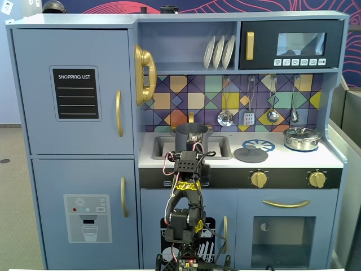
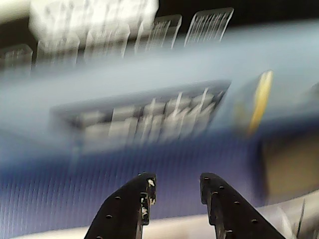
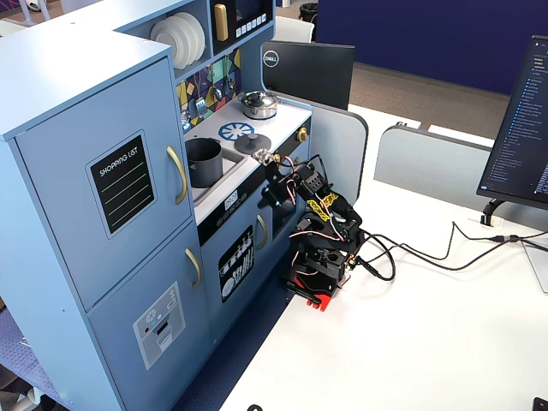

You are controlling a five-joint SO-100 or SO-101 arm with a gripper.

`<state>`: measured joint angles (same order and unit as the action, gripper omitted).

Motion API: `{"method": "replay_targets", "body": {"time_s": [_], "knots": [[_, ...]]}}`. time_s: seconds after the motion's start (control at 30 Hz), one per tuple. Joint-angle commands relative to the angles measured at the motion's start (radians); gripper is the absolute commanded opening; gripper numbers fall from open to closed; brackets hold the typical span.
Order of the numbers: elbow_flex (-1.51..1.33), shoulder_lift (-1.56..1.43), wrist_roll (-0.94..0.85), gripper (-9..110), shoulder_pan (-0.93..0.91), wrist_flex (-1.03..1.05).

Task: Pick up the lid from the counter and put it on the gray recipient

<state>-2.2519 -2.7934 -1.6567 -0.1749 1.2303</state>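
The lid (image 1: 251,153) (image 3: 254,142), a flat dark-gray disc with a small knob, lies on the counter (image 1: 287,160) beside the printed blue burner ring. The gray recipient (image 1: 192,135) (image 3: 203,161), a tall matte pot, stands uncovered in the sink recess, left of the lid in a fixed view. My gripper (image 2: 177,185) is open with nothing between its black fingers. It hovers at the counter's front edge (image 3: 269,160), in front of the pot (image 1: 193,151) and apart from the lid. The wrist view is motion-blurred and shows the blue cabinet front and the floor.
A shiny silver lidded pot (image 1: 302,138) (image 3: 259,104) sits on the counter's far right burner. Utensils (image 1: 249,117) hang on the backsplash above. Gold knobs (image 1: 259,179) line the front. The arm's base (image 3: 321,270) and cables rest on the white table (image 3: 411,334).
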Motion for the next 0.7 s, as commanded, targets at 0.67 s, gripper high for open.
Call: {"method": "replay_targets", "body": {"time_s": [0.67], "knots": [[-0.097,0.002,-0.012,0,-0.371,-0.775]]}}
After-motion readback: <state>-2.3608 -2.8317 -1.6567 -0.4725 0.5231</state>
